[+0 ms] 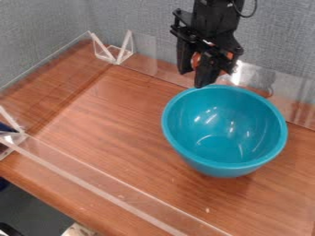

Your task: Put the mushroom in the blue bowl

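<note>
Mushroom (196, 62) at the back rim of the blue bowl (224, 132), image 0 view; my jaws (205, 74) closed on it, its reddish cap partly hidden between them; risk: releasing here, short of the opening, could drop it behind the bowl.

One high camera over the tabletop

The single view, named image 0, looks down at a slant from above the near side of the wooden table (105, 129), facing the grey walls (62, 32) that meet in a far corner at upper left. It stands close enough for the blue bowl (224, 131) to fill much of the right half, its inside visible; the robot arm (209, 28) enters from the top edge. With only one view, no overlap is shared.
</note>
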Controlling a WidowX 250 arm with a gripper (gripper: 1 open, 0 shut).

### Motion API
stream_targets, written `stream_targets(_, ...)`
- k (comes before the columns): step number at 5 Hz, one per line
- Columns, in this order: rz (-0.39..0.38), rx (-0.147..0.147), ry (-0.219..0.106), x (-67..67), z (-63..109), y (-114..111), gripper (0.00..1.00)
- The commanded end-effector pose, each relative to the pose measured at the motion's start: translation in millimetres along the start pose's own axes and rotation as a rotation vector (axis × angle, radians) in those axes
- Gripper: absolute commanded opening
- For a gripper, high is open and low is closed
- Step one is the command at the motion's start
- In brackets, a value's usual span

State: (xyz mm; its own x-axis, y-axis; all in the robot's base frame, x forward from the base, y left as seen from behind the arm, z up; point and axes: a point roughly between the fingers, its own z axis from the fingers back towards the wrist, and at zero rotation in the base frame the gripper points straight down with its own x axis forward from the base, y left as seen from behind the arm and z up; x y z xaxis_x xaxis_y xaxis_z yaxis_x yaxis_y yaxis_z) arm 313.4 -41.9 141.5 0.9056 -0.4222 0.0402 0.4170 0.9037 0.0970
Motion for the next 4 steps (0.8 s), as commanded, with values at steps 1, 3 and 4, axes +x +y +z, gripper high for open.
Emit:
stream_targets(1,-0.005,0.017,-0.056,3.9,15.8,-1.2,0.00)
stream_targets(3,-0.013,0.021,-0.066,2.0,17.8,-4.7,0.00)
stream_targets(4,-0.021,0.021,-0.072,1.7,19.1,-6.7,0.00)
